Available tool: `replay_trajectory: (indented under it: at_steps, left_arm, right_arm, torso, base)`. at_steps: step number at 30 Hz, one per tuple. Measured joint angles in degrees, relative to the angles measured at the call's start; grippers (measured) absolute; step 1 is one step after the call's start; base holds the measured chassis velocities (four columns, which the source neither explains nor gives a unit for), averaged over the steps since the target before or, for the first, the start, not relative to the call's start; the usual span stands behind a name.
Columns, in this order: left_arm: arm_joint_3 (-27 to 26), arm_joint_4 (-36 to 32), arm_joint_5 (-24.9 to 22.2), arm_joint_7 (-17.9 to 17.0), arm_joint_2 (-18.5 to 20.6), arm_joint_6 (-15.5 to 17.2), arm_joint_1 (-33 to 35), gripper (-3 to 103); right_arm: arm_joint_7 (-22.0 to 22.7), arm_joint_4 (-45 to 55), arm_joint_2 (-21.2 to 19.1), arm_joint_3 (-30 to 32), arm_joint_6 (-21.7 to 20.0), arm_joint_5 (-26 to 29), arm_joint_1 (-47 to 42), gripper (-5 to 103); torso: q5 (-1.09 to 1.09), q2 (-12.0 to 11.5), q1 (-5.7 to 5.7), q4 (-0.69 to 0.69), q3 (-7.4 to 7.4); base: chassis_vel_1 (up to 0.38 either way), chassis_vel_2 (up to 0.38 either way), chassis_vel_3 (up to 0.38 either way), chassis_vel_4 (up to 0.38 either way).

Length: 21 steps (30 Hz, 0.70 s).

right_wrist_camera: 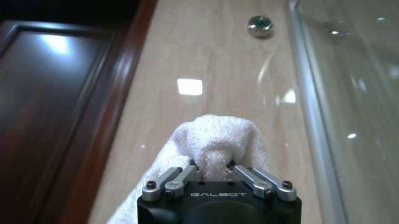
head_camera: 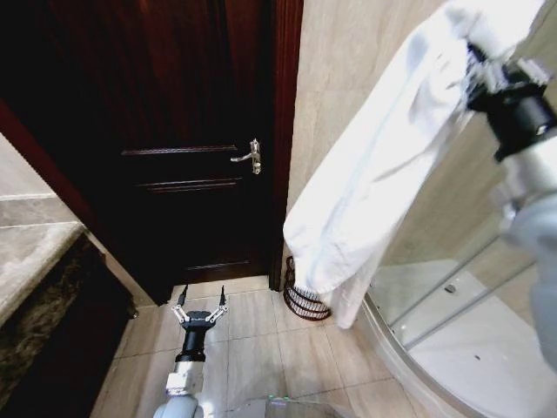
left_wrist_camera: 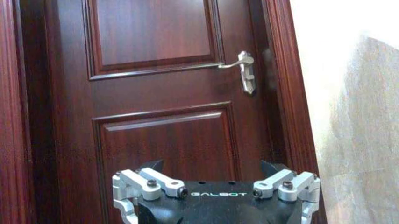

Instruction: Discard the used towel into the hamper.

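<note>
My right gripper (right_wrist_camera: 212, 164) raised high beside shower glass (head_camera: 452, 261), fingers (right_wrist_camera: 182, 176) clamped on bunched top of white towel (head_camera: 383, 174). Towel hangs free, lower end above hamper (head_camera: 305, 302). Hamper stands on floor tiles (head_camera: 261, 340) at wall base, between dark wooden door (head_camera: 183, 131) and shower tray edge. My left gripper (head_camera: 201, 306) held low, facing door, fingers spread wide, holding nothing.

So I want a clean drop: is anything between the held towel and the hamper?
Nothing visible. The towel, pinched in the right gripper, hangs right above the hamper on the floor by the wall.
</note>
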Motion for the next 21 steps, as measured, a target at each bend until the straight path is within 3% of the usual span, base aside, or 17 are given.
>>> replay_trajectory:
  at_steps: [11, 21]
  left_arm:
    - [0.63, -0.93, 1.39, 0.04, -1.99, 1.73, -1.0, 100]
    - [0.42, -0.67, 1.38, 0.0, -2.0, 1.75, -1.02, 100]
  right_arm:
    - [3.35, -11.16, 3.92, -13.92, -0.44, 3.37, 20.89, 16]
    - [2.36, -18.7, 9.35, -21.34, 5.64, 2.66, 20.86, 16]
  torso:
    - [-0.03, 0.0, -0.02, -0.01, -0.02]
    - [-0.01, -0.02, -0.01, 0.01, -0.01]
  base:
    - [0.0, 0.0, 0.0, 0.0]
    - [0.0, 0.0, 0.0, 0.0]
